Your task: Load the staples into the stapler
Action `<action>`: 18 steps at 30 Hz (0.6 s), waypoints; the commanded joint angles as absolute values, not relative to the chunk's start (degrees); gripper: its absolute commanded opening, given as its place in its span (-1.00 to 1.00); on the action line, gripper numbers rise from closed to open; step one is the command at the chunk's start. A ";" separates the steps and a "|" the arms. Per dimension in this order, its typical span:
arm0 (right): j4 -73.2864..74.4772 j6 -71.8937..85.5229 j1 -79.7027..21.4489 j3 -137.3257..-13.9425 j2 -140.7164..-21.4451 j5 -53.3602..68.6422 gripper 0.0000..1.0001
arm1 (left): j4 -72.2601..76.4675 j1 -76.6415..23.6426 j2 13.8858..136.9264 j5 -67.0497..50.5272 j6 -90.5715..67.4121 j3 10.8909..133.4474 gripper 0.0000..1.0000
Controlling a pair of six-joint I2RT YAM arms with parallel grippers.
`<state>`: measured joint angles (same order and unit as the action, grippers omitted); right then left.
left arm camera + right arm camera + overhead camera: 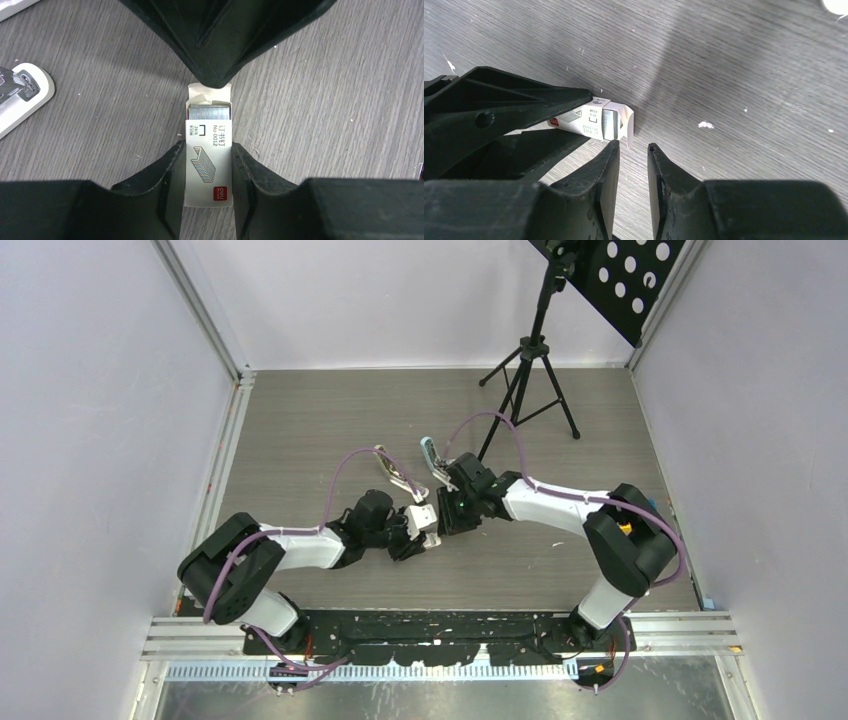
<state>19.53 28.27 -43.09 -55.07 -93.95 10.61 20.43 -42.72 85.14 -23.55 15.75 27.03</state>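
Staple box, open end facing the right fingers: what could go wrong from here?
The staple strips sit exposed at the open end of the staple box; tilting that end down could spill them.
The right gripper, slightly open, sits just short of the flap; pushing in may crush it instead of catching a strip.
The left gripper pinches thin cardboard; squeezing harder could jam the strips.

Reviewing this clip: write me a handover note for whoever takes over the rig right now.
Left gripper: jaws shut on the sides of the box.
Right gripper: jaws slightly open, empty, at the box's open end.
Done: the box flap is open and the strips show inside; none is out yet.
Staplers: on the table beyond both grippers, not held.
Left: pull out a strip and load it into a stapler.
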 commanded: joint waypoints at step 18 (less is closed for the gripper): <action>18.04 29.62 -44.38 -58.26 -99.75 11.71 -0.98 | 18.28 -43.42 85.96 -23.47 17.31 27.71 -0.20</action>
